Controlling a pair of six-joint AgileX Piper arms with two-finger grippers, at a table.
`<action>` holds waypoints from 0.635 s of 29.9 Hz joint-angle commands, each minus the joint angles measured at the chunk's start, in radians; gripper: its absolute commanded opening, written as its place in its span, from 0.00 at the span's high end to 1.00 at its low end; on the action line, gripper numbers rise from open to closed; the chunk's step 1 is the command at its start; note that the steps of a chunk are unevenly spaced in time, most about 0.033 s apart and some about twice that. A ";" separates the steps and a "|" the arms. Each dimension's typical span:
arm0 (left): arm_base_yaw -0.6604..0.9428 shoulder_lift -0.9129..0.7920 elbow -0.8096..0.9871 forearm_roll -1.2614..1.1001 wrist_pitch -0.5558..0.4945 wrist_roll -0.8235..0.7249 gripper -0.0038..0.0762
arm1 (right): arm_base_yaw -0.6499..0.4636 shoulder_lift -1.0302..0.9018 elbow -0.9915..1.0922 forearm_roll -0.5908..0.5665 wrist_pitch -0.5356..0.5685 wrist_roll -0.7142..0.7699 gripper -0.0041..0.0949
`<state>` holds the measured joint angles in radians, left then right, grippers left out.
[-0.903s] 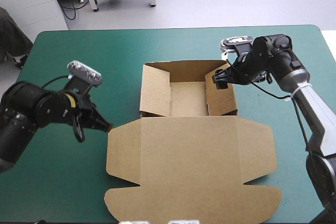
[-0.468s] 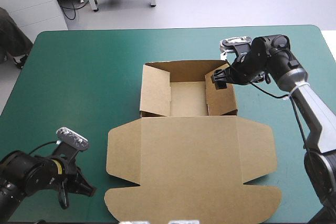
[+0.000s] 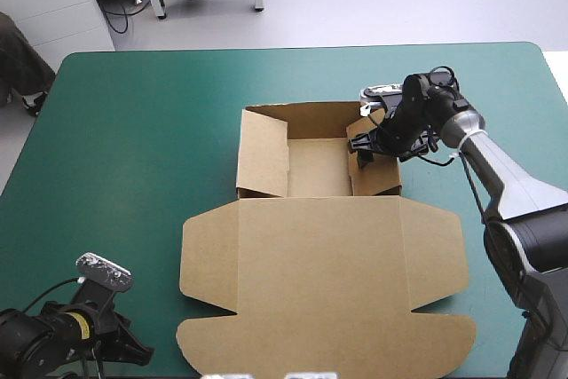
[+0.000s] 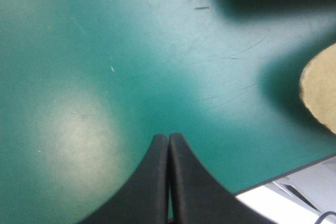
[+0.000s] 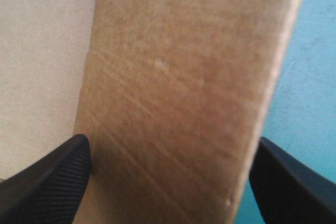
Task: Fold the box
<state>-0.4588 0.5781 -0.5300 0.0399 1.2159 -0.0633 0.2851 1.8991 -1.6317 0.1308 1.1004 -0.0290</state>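
Box (image 3: 324, 246) brown, walls raised, lid lying flat

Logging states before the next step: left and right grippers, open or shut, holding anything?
Left gripper: shut, empty, over the bare teal-green cover.
Right gripper: open, one finger on each side of the box wall, not clamped.

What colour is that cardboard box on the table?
Plain brown, with no print; the box shows best in the high view.

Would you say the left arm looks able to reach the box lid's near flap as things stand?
Probably yes: only bare teal-green cover lies between the shut left gripper and the flap.
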 commanded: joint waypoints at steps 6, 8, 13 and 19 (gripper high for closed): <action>-0.003 -0.034 -0.027 -0.007 -0.024 -0.016 0.99 | -0.004 -0.035 -0.029 0.010 -0.032 0.004 0.70; -0.003 -0.034 -0.027 -0.007 -0.024 -0.016 0.99 | -0.004 -0.035 -0.029 0.010 -0.032 0.004 0.86; -0.003 -0.034 -0.027 -0.007 -0.024 -0.016 0.99 | -0.004 -0.035 -0.029 0.002 -0.035 -0.005 0.98; -0.003 -0.034 -0.027 -0.013 -0.022 -0.019 0.99 | -0.011 -0.039 -0.092 -0.086 -0.050 -0.023 0.98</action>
<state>-0.4588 0.5382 -0.5303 0.0399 1.2168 -0.0704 0.2849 1.9184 -1.6543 0.0831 1.0819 -0.0362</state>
